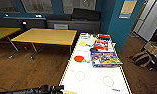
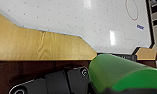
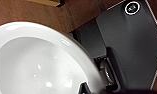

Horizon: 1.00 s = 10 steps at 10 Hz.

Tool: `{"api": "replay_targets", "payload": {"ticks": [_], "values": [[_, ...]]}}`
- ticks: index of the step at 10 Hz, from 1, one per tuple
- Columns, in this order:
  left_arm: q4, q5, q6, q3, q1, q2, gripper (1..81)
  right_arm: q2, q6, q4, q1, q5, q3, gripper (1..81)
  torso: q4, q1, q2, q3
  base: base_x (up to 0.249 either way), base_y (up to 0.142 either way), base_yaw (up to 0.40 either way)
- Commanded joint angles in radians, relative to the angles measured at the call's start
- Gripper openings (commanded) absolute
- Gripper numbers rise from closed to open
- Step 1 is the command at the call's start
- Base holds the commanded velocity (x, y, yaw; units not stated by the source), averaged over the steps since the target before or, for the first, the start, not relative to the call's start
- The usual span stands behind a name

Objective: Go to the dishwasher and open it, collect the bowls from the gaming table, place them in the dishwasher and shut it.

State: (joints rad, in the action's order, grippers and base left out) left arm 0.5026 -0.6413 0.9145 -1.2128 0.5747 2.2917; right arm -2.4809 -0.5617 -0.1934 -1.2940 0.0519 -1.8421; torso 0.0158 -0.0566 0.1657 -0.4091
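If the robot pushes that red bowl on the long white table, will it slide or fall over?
The red bowl looks shallow and wide, so it would probably slide rather than tip. The white tabletop looks smooth and shiny, so sliding seems easy. It seems like light plastic, though that's a guess.

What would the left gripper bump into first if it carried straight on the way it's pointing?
Probably the gaming table: its wooden edge and white top lie right ahead, past the green bowl close to the wrist camera. Depth is unclear.
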Motion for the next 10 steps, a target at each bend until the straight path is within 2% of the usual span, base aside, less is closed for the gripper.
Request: {"api": "replay_targets", "payload": {"ticks": [1,2,3,5,9,10], "values": [[0.227,0.224,0.000,0.110,0.136,-0.187,1.0,0.021,0.005,-0.020,0.034,-0.041,0.025,1.0,0.000,0.000,0.000,0.038,0.000,0.000,0.000],[0.261,0.261,0.000,0.105,0.185,-0.207,1.0,0.020,0.003,-0.018,0.034,-0.040,0.022,1.0,0.000,0.000,0.000,0.052,0.000,0.000,0.000],[0.299,0.284,0.000,0.090,0.239,-0.208,1.0,0.015,0.005,-0.020,0.028,-0.040,0.015,1.0,0.000,0.000,0.000,0.029,0.000,0.000,0.000],[0.356,0.353,-0.003,0.010,0.346,-0.176,1.0,-0.009,0.005,-0.018,0.015,-0.040,-0.029,1.0,0.000,0.002,0.001,0.045,0.000,0.000,0.000],[0.407,0.552,-0.009,-0.178,0.547,-0.116,1.0,-0.069,0.011,-0.027,-0.031,-0.034,-0.119,1.0,0.000,0.003,0.001,0.044,0.000,0.000,0.000],[0.415,0.581,-0.009,-0.223,0.578,-0.098,1.0,-0.089,0.011,-0.031,-0.037,-0.035,-0.146,1.0,0.000,0.003,0.001,0.044,0.000,0.000,0.000]]}}
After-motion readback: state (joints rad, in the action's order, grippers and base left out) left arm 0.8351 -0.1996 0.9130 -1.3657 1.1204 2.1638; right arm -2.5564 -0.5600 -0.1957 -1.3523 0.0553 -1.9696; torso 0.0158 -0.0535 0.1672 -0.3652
